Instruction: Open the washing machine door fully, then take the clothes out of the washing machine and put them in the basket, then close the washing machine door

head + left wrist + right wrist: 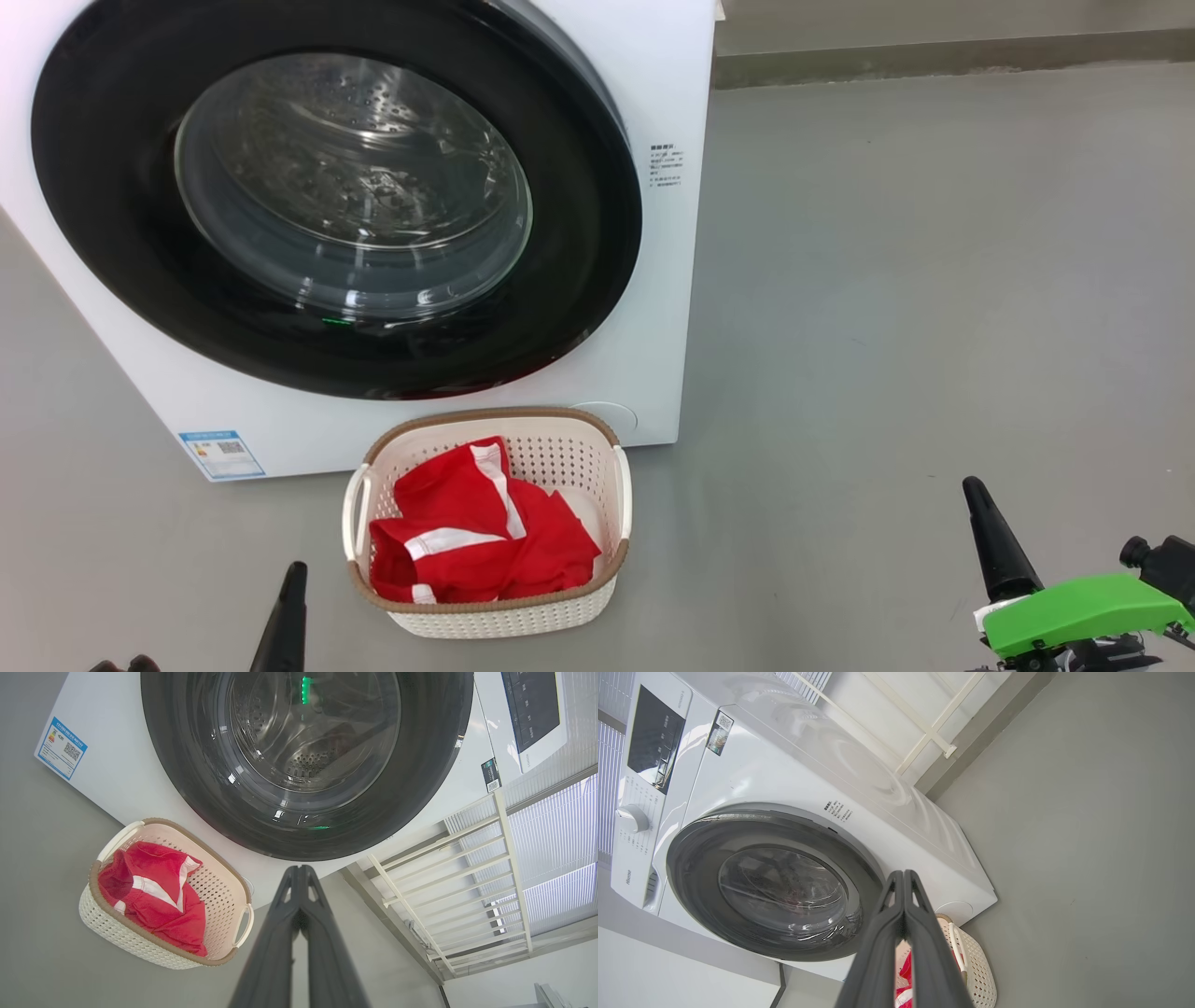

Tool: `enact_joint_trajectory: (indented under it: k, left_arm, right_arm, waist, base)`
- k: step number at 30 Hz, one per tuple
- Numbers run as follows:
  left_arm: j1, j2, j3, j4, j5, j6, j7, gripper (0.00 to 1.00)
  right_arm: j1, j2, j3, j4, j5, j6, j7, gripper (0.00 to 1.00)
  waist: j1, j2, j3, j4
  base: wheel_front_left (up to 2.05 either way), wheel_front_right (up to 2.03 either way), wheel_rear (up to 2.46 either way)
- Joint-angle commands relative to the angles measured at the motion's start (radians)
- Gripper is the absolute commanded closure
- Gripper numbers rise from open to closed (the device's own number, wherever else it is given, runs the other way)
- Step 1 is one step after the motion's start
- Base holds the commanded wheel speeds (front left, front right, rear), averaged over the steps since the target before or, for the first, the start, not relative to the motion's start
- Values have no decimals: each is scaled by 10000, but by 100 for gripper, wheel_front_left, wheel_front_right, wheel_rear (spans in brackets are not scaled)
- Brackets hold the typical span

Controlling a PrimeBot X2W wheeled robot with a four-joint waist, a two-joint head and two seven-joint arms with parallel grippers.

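Clothes (476, 532) lie in the basket (560, 462). They are red with white stripes, all bunched up. The basket sits on the grey floor (887, 327), just in front of the washer (667, 84), near its lower right corner. The door (350, 187) is round, with a fat black rim and clear glass in the middle. It lies flat on the front of the washer, closed. Through the glass you can see the shiny drum with its little holes. A small blue label (222, 455) is stuck low on the washer, to the left of the basket.

The left claw (295, 571) is low down, just left of the basket and not touching it. Its two dark fingers (275, 942) are pressed together with nothing between them. The right claw (976, 487) is well off to the right, over the floor. Its fingers are pressed together too, and it holds nothing. A bright green part (1074, 611) sits on the arm behind it.
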Motion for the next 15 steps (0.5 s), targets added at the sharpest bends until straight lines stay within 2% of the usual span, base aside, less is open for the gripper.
enact_joint_trajectory:
  k: [1, 15]
  left_arm:
    - [-467, 158, 259, -181, -286, -103, 60, 100]
    - [-777, 178, 335, -1, -2059, -146, 489, 100]
  right_arm:
    - [-514, -136, 85, -296, 318, 5, 62, 100]
    - [-677, -149, -53, -313, 2052, 0, 502, 100]
  waist:
    - [0, 0, 11, 7]
    - [0, 0, 132, 72]
  base:
    - [0, 0, 0]
    - [0, 0, 0]
